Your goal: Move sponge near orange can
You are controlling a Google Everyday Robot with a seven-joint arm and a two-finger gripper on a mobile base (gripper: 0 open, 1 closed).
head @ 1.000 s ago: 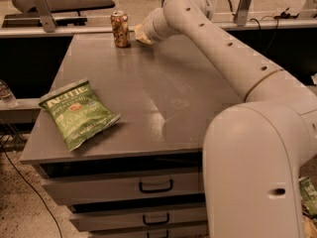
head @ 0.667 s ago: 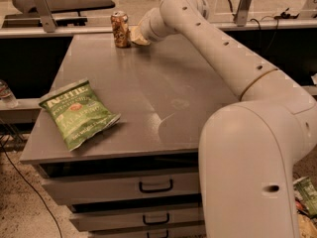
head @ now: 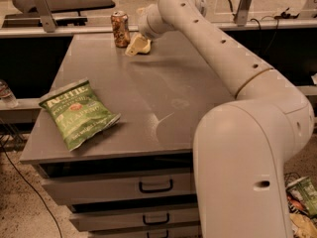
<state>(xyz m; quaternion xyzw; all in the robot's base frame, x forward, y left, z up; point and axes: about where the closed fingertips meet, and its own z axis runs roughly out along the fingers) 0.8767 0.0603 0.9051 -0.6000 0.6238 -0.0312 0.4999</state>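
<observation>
Hand [head: 144, 31] at far end of table [head: 163, 108], low over the top, mostly hidden behind own wrist. Fully open. Can't tell whether anything's gripped.

Sponge [head: 137, 45] right at hand's near side, directly below and in front of it, touching or all but touching. Pale yellow, on the table top, flat, upper end partly hidden by hand. Can't tell if lying free or pinched.

Orange can [head: 120, 29] upright just left of sponge, right up against it, w/ no table showing between. Also just left of hand. Silver top rim, mottled orange-brown & whitish print.

Arm [head: 223, 48] pale, reaching in from the right: from hand diag. down-right to a big elbow, then into bulky robot body [head: 247, 172] at table's near-right corner, covering that corner.

Green chip bag [head: 79, 113] flat on near-left part of table, printed face up, lower end near front edge. Well apart from sponge, can & hand, approx. opposite end of the top. Dull glare on grey top around the middle.

Drawers [head: 156, 186] w/ dark handles under table front, stacked. Crumpled packets [head: 302, 202] on floor at lower right, beside robot body.
</observation>
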